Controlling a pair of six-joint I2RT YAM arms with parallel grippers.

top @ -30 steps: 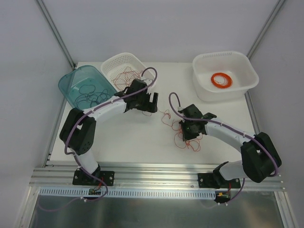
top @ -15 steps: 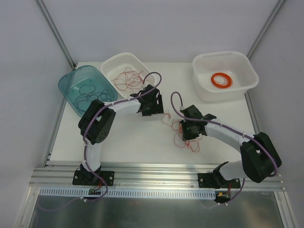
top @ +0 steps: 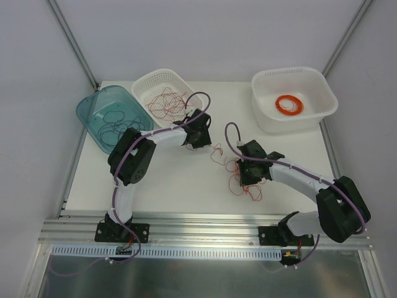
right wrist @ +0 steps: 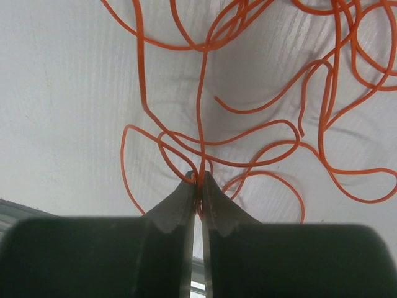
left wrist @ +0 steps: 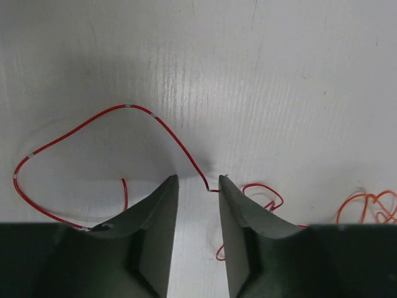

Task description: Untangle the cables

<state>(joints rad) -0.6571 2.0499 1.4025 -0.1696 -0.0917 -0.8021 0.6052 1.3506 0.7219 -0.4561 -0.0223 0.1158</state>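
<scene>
Obs: left tool (left wrist: pixel 197 181) low over the bench (left wrist: pixel 279 74), fingers slightly apart, gripping nothing. A thin red cable (left wrist: pixel 169 128) loops ahead of it and runs through the gap between the tips. Right tool (right wrist: pixel 198 179) is pinched tight on one orange-red cable (right wrist: pixel 199 112) from the loose tangle of cables (top: pixel 236 184) lying mid-bench between the arms. More red strands sit in the white basket (top: pixel 162 72).

We count 2 arms: left arm (top: pixel 133 155), right arm (top: pixel 301 180). 3 containers: 1 teal bin (top: pixel 92 107) far left, 1 white basket (top: pixel 144 82), 1 white tub (top: pixel 322 104) far right. 1 orange coil ring (top: pixel 280 107). The cables (top: pixel 237 185) lie in 3 groups; single strands can't be counted.
</scene>
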